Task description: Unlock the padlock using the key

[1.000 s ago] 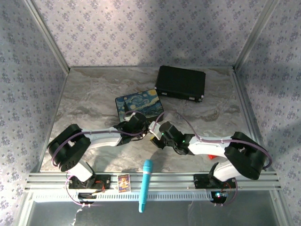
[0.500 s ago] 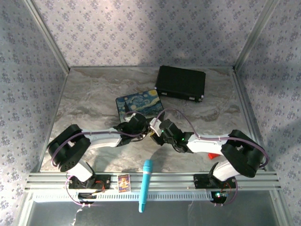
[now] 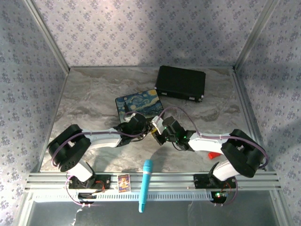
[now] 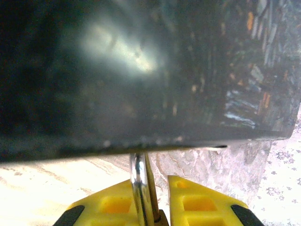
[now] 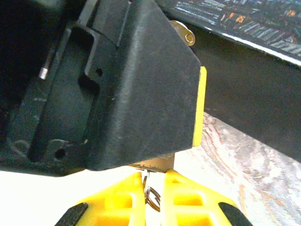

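Marble table (image 3: 94,94), near edge of painted box (image 3: 139,104): left gripper (image 4: 155,202) clamped on padlock (image 4: 138,174); right gripper (image 5: 151,181) pinches key (image 5: 151,197), aimed straight at padlock underside.

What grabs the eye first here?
The left arm and right arm meet in the middle of the table, right before the painted box. The left gripper pinches the silver shackle of the padlock; the right gripper, close up against it, pinches the key. A black case lies at the back.
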`<state>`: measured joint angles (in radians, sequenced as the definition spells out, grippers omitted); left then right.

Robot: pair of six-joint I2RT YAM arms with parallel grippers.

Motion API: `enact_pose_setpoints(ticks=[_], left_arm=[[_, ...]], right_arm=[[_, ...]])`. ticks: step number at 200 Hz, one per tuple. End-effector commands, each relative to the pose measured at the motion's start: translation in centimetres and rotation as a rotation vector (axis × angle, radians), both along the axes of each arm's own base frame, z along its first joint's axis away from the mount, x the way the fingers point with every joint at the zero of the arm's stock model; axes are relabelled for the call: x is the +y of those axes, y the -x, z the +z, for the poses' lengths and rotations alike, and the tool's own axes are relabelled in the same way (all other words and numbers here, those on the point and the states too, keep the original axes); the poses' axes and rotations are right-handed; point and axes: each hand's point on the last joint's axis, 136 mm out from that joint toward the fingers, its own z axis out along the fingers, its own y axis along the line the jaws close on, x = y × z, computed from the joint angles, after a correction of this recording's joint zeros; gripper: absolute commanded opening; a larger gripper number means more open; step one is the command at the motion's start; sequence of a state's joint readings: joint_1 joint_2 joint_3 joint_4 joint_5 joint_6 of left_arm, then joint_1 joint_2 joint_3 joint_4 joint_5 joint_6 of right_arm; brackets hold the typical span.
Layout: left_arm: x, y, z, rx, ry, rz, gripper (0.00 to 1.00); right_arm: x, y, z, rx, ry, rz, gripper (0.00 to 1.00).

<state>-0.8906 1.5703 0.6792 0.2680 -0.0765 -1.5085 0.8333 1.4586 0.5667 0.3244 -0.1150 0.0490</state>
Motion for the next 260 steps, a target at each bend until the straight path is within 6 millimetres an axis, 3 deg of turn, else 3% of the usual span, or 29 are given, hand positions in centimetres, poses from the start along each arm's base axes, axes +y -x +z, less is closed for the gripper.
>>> enact_pose_setpoints(ticks=[1, 58, 133, 192, 218, 260], left_arm=[[-0.7, 3.6, -1.4, 0.132, 0.038, -0.087, 0.0], [-0.6, 4.0, -1.1, 0.114, 0.077, -0.103, 0.0], [-0.2, 4.1, -0.2, 0.085, 0.084, -0.103, 0.0], [0.2, 4.1, -0.1, 0.082, 0.073, -0.095, 0.0], [0.4, 4.1, -0.2, 0.082, 0.061, -0.088, 0.0], [0.6, 4.0, -0.5, 0.086, 0.034, -0.086, 0.0]], right_arm=[[-0.5, -1.3, 1.1, 0.092, -0.156, -0.051, 0.03], [-2.5, -2.6, 0.6, 0.384, -0.417, -0.135, 0.02], [-4.2, -3.7, -0.4, 0.541, -0.555, -0.229, 0.04], [-4.5, -3.9, -0.3, 0.606, -0.558, -0.281, 0.13], [-4.8, -3.8, -0.2, 0.605, -0.555, -0.307, 0.24], [-5.2, -2.9, 0.6, 0.592, -0.534, -0.307, 0.34]])
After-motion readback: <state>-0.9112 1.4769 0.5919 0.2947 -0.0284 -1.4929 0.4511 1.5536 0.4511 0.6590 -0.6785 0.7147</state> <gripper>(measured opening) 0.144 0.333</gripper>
